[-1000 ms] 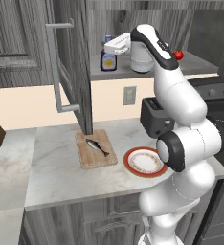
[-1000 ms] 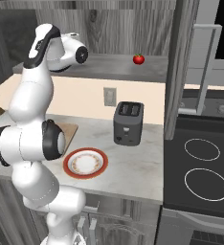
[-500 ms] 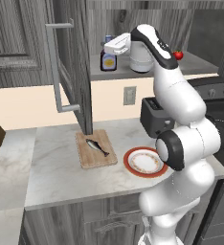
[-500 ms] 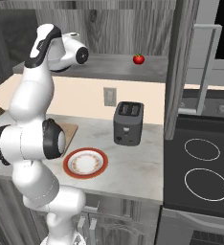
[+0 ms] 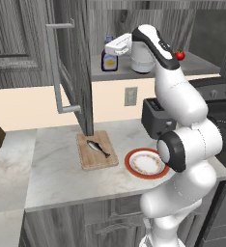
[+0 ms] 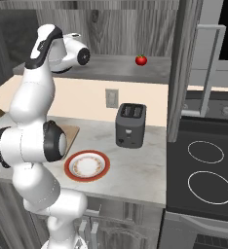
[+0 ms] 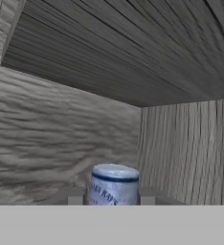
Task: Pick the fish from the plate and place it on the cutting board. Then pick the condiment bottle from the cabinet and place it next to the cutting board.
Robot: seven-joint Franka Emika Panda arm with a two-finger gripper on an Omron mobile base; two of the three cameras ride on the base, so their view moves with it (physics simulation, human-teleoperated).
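Hand clamped on condiment bottle, label lettering partly legible.

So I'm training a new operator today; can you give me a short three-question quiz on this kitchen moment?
1. True or false: the fish lies on the cutting board.
2. The gripper is: A) open above the plate; B) shut on the condiment bottle; C) holding the tomato.
3. Fill in: the toaster stands on the ____.

Key: 1 true; 2 B; 3 counter.
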